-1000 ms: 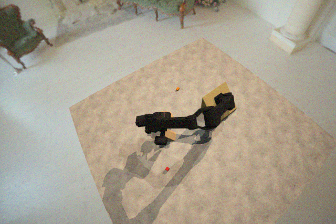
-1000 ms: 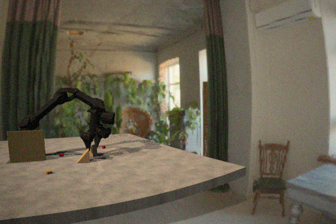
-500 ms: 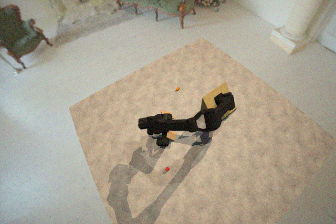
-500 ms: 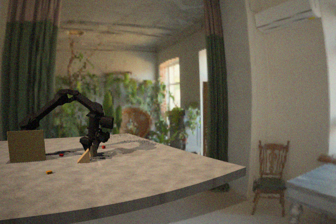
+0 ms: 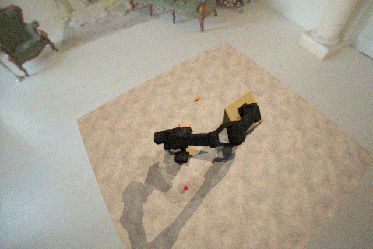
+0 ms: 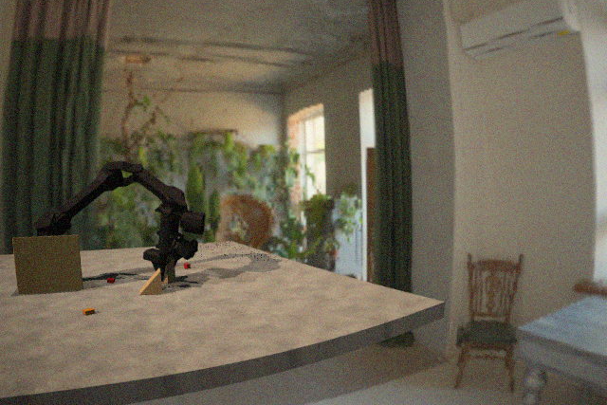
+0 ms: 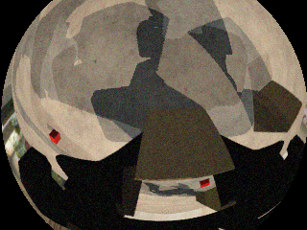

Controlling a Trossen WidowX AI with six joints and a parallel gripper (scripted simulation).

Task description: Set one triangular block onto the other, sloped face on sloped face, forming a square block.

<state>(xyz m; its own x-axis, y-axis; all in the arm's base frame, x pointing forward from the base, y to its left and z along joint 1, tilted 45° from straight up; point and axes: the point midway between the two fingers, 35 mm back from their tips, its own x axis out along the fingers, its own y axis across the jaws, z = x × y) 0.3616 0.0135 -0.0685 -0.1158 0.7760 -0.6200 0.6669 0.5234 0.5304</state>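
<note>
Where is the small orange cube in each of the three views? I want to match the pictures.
Top: the orange cube lies alone on the table, up and left of the arm.
Exterior: it lies near the left edge of the picture, on the near part of the table.
Wrist: not in it.
Shared landmark: the tan box under the arm's base, seen in the top and exterior views; the cube lies near it in both.
</note>
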